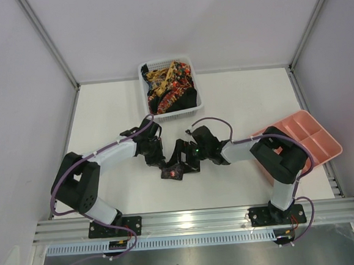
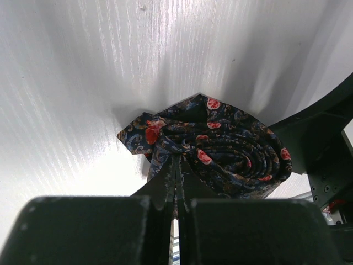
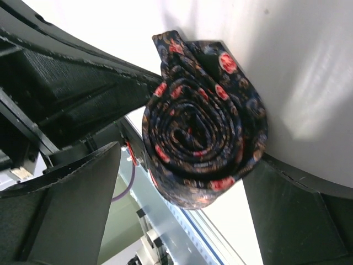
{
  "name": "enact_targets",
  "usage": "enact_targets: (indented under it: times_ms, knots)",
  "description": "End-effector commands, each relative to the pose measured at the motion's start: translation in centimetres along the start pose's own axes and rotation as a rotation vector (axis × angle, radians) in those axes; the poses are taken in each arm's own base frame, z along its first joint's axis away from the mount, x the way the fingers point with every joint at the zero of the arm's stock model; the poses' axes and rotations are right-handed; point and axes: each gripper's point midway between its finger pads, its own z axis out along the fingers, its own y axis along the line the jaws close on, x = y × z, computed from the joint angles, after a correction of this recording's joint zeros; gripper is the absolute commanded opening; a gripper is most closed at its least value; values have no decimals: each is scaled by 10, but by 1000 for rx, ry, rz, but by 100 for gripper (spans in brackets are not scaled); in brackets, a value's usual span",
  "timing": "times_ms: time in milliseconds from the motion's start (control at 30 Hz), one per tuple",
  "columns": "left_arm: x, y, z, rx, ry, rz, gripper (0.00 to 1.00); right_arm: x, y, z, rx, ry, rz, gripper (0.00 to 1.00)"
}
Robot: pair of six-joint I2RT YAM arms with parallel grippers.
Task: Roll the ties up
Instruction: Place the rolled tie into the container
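rolling step looks close to done for one tie. the rolled tie [image 2: 231, 149] sits as a tight coil on the white table [image 1: 102, 114], front centre, between the two grippers. the turns of the coil show clearly in both wrist views. the pointed tip of the fabric sticks out at one side.

left gripper [image 2: 176, 179]: jaws pressed together, nipping a fold of the tie's outer layer at the near edge of the coil.
right gripper [image 3: 190, 165]: jaws spread wide, one finger on each side of the coil, not clamping it. one finger looks to touch the coil, the other stands apart from it.

judgement: the step in hand is finishing and securing this roll. the next move likely calls for the right jaws to close on the coil, firmly enough that the turns do not spring loose, before the left lets go its pinch. risk: the coil slackens or the tail unwinds if the release comes first.

containers:
- white mesh basket [image 1: 197, 94] at the far edge of the table, holding a heap of unrolled ties [image 1: 167, 84], dark with red, orange and yellow print. count cannot be told.
- pink tray [image 1: 315, 134] at the right edge, partly behind the right arm. the compartments that show hold nothing. it is judged to be the place for finished rolls, so most of the task remains.
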Motion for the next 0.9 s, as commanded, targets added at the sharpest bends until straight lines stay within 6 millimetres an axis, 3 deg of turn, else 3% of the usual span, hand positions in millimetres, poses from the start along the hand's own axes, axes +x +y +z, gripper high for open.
enact_targets:
  times_ms: [0, 500, 667, 800, 833, 867]
  knots:
    - [-4, 5, 5, -12, -17, 12, 1, 8, -47, 14, 159, -6, 48, 93]
    - [-5, 5, 7, -9, -17, 17, 1, 4, -65, 20, 249, -42, 12, 77]
    - [-3, 6, 8, -10, -14, 15, 0, 0, -67, 20, 275, -55, -1, 65]
    - [-3, 6, 8, -10, -15, 15, 1, -1, -64, 22, 262, -40, -24, 42]
    - [-4, 5, 8, -6, -18, 15, 1, 0, -64, 21, 269, -33, -26, 29]
    - [-5, 4, 6, -5, -21, 17, 1, -1, -62, 21, 269, -29, -43, 24]
